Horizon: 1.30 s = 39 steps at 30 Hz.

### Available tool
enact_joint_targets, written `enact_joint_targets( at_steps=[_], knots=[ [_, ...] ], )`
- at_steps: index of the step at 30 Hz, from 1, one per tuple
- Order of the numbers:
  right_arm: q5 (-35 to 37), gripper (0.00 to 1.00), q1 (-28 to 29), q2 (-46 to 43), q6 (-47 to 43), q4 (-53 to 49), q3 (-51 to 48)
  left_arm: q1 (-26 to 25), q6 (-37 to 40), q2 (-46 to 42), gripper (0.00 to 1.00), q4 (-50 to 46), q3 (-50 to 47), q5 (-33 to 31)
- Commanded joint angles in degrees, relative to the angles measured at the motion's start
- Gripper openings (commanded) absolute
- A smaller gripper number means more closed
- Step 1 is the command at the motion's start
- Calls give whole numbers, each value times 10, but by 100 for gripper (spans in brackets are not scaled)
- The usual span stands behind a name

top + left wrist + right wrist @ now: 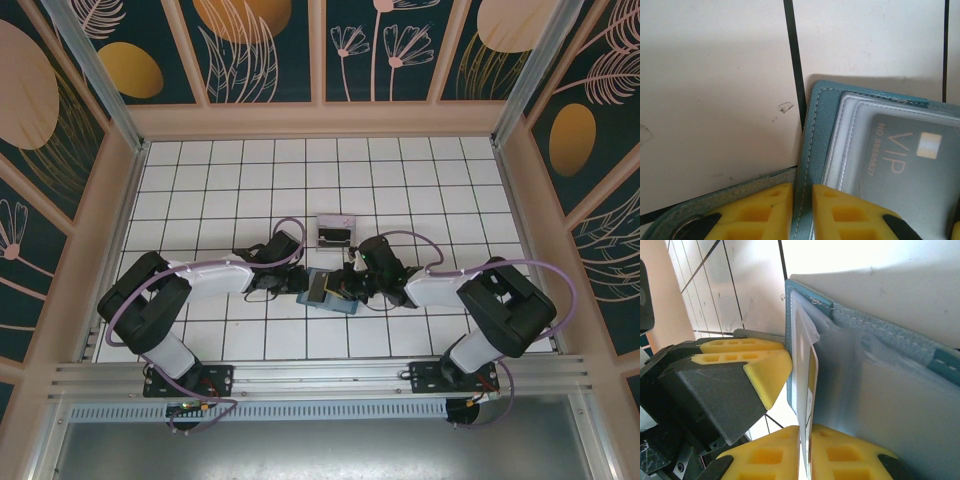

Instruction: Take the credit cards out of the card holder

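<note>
Now the left tool (802, 212) is squeezed shut on the edge of the blue card holder (812, 125); the card holder sits mid white tabletop (715, 100), between both tools; the right tool (805, 457) is still part open around a thin credit card (807, 380).

The credit card (910, 170) ran off the right and bottom edges; yellow fingertips (840, 210) hid the lower edge of the card holder (812, 150).

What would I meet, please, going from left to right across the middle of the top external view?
Left arm → left end effector → card holder → right end effector → right arm.
</note>
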Motion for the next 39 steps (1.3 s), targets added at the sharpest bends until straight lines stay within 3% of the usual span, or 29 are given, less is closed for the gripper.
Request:
enact_joint_targets(
  at_steps=[1, 11, 39],
  knots=[
    [3, 12, -1, -16, 2, 3, -7, -10, -4, 27, 20, -46, -10, 15],
    [8, 5, -3, -24, -5, -11, -10, -10, -5, 25, 20, -49, -8, 13],
    [70, 1, -25, -108, -82, -232, 4, -10, -13, -1, 19, -64, -7, -3]
  ],
)
